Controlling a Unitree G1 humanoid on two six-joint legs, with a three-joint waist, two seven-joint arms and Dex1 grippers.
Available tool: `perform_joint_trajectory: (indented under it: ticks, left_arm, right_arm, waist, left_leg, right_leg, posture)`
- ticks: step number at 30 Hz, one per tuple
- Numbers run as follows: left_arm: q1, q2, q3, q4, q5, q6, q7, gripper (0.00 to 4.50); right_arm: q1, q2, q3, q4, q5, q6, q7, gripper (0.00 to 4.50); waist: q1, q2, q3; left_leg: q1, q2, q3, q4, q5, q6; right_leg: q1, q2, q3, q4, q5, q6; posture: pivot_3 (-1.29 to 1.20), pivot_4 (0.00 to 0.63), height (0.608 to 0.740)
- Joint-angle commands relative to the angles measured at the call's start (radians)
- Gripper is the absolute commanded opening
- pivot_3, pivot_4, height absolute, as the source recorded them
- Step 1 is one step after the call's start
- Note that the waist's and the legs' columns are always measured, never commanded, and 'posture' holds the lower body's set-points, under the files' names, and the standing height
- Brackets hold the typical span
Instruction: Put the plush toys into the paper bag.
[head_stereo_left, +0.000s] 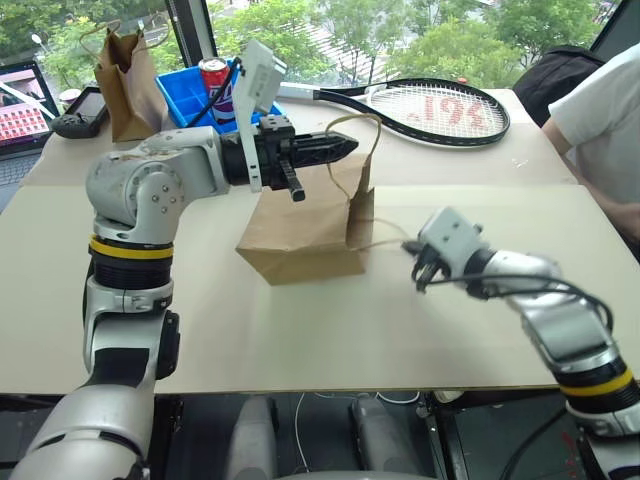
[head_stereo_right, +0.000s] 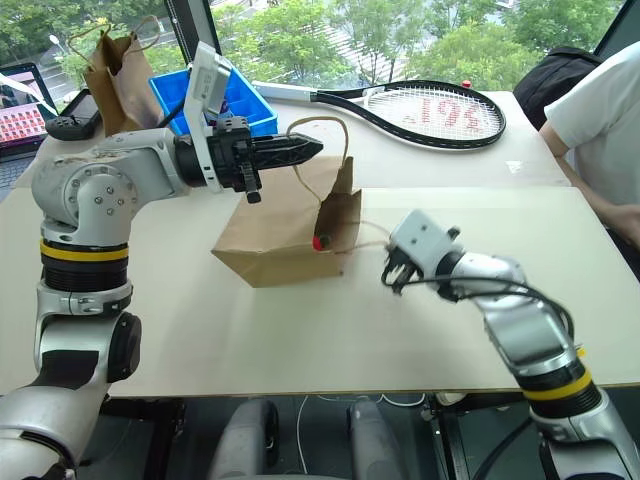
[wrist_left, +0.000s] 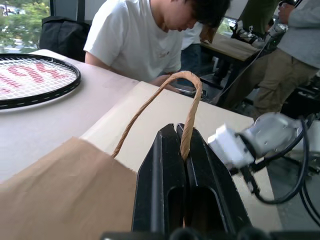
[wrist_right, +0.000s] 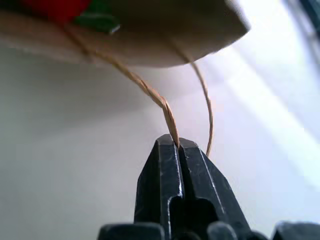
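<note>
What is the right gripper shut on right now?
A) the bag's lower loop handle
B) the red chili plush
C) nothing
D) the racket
A: the right gripper has its fingers pinched on the lower twisted handle of the paper bag, while the left gripper holds the upper handle.

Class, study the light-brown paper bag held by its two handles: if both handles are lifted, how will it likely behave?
The paper bag will probably hold shape rather than sag and crumple, though its wall is thin and creased. It likely feels light, lying tipped with only a red plush toy at its mouth. The twisted handles, pinched by the left hand and right hand, look floppy, so it may swing.
</note>
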Motion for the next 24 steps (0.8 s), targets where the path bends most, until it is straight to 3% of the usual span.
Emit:
perform_joint_trajectory:
  ticks: [1, 9, 24]
  left_arm:
    - [-0.053, 0.034, 0.023, 0.032, 0.039, -0.065, -0.020, 0.00]
    - [-0.063, 0.056, 0.038, 0.115, 0.103, -0.160, -0.016, 0.00]
    - [0.043, 0.091, 0.055, -0.038, 0.027, -0.035, -0.063, 0.00]
  right_arm:
    - [-0.122, 0.029, -0.064, -0.064, 0.072, 0.026, 0.038, 0.07]
    - [-0.332, 0.092, -0.084, -0.118, 0.188, 0.106, 0.074, 0.07]
    - [-0.298, 0.019, -0.098, -0.225, 0.331, 0.278, 0.129, 0.07]
  waist:
    - [-0.001, 0.000, 0.000]
    - [0.007, 0.000, 0.000]
    - [0.004, 0.000, 0.000]
  left_leg:
    - [0.000, 0.000, 0.000, 0.000, 0.000, 0.000]
    - [-0.002, 0.000, -0.001, -0.001, 0.000, 0.000]
    - [-0.003, 0.000, -0.001, -0.001, 0.000, 0.000]
  right_leg:
    - [0.000, 0.000, 0.000, 0.000, 0.000, 0.000]
    - [-0.001, 0.000, -0.001, -0.001, 0.001, -0.003]
    - [-0.001, -0.001, -0.002, -0.001, 0.002, -0.004]
  posture:
    - [0.00, 0.150, 0.658]
    - [0.00, 0.150, 0.658]
    - [0.00, 0.150, 0.658]
